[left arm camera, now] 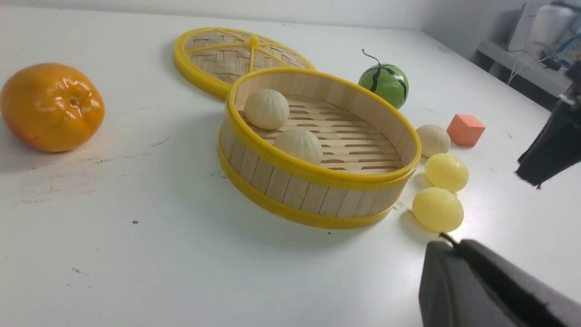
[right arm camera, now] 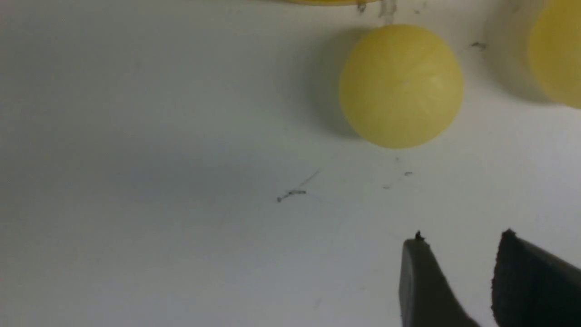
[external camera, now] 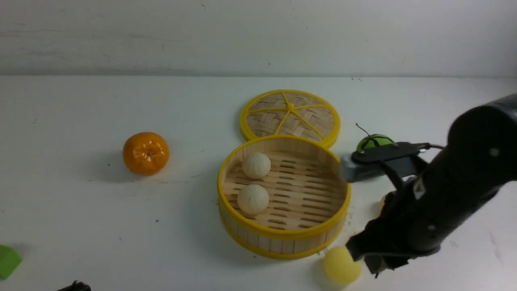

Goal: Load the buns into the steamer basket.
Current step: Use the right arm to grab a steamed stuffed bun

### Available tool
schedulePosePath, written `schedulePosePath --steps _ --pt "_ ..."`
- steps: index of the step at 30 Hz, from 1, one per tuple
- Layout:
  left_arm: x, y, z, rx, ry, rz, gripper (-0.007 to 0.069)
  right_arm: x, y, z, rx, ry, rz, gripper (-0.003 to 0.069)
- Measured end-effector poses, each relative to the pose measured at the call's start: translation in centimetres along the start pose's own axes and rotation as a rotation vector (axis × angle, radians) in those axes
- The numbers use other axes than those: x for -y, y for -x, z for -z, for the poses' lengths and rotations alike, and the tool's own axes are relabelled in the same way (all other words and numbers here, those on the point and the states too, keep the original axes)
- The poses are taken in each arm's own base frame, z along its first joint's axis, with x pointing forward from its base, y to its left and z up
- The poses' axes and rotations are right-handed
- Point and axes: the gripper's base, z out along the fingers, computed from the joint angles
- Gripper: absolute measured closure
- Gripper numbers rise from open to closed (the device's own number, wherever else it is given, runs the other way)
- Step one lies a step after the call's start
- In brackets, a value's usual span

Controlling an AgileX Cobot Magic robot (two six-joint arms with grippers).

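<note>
The steamer basket [external camera: 341, 210] stands mid-table and holds two off-white pleated buns [external camera: 256, 165] [external camera: 253, 199]. It also shows in the left wrist view [left arm camera: 295, 190]. One pale yellow bun [external camera: 341, 264] lies by the basket's near right side. In the left wrist view a second yellow bun [left arm camera: 446, 171] and a third off-white bun [left arm camera: 433, 140] lie beside it. My right gripper [external camera: 371, 264] is open and empty, low over the table just right of the near yellow bun [right arm camera: 401, 86], apart from it. Its gap shows in the right wrist view [right arm camera: 463, 240]. My left gripper [left arm camera: 447, 243] is shut and empty.
The woven yellow-rimmed lid [external camera: 290, 117] lies flat behind the basket. An orange [external camera: 146, 153] sits to the left and a green watermelon ball [external camera: 373, 141] to the right. An orange cube [left arm camera: 465, 129] lies beyond the buns. A green block [external camera: 8, 260] is at the near left edge.
</note>
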Motion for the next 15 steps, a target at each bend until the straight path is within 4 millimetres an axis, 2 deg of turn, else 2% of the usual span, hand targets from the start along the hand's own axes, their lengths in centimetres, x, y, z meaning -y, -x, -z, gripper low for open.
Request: schedulePosePath --steps 5,8,15 --pt "0.0 0.0 0.0 0.0 0.0 0.0 0.0634 0.2 1.2 -3.4 -0.021 -0.008 -0.016 0.0421" --pt "0.0 0.0 0.0 0.0 0.0 0.0 0.0631 0.4 1.6 -4.1 -0.009 0.007 -0.047 0.0419" --pt "0.0 0.0 0.0 0.0 0.0 0.0 0.0627 1.1 3.1 -4.2 0.038 0.013 -0.081 0.0418"
